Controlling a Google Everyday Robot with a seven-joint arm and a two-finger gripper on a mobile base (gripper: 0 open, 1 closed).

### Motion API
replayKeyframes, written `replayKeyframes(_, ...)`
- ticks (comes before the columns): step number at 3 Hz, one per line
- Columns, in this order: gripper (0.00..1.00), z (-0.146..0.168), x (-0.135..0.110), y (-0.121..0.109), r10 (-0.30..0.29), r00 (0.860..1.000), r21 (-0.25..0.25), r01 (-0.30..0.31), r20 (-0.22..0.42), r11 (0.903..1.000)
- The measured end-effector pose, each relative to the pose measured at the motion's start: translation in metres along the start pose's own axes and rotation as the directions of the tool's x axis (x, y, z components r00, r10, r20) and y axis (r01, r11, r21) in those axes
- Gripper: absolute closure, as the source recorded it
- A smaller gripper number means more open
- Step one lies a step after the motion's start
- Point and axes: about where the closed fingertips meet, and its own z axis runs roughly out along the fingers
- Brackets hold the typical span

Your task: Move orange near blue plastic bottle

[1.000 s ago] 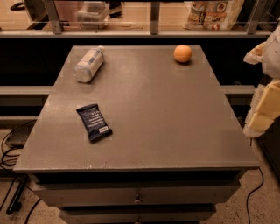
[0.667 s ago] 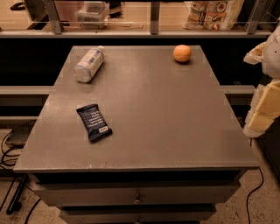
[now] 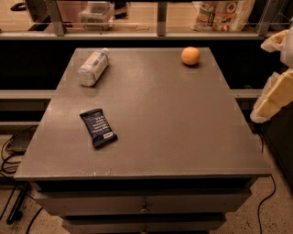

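The orange (image 3: 190, 55) sits on the grey table top near its far right corner. The blue plastic bottle (image 3: 93, 67) lies on its side near the far left corner, white cap pointing away. They are far apart across the table's width. My gripper (image 3: 268, 77) hangs at the right edge of the camera view, beyond the table's right side and clear of the orange. Its two pale fingers stand apart and hold nothing.
A flat dark blue snack wrapper (image 3: 98, 127) lies on the left half of the table (image 3: 165, 119). A rail and shelf with bags (image 3: 219, 13) run behind the far edge. Drawers sit below the front edge. Cables lie on the floor at left.
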Motion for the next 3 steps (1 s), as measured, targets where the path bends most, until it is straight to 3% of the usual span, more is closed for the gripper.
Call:
replayKeyframes(1,0.0,0.016,-0.002,-0.041,0.038,0.994,0.024,-0.041,0.105,0.9989)
replayKeyframes(2,0.0,0.038,-0.005,-0.093,0.112,0.965,0.02,-0.121,0.236,0.9925)
replayKeyframes(3,0.0,0.068,-0.012,-0.151,0.207,0.906,0.001,-0.223,0.369,0.9748)
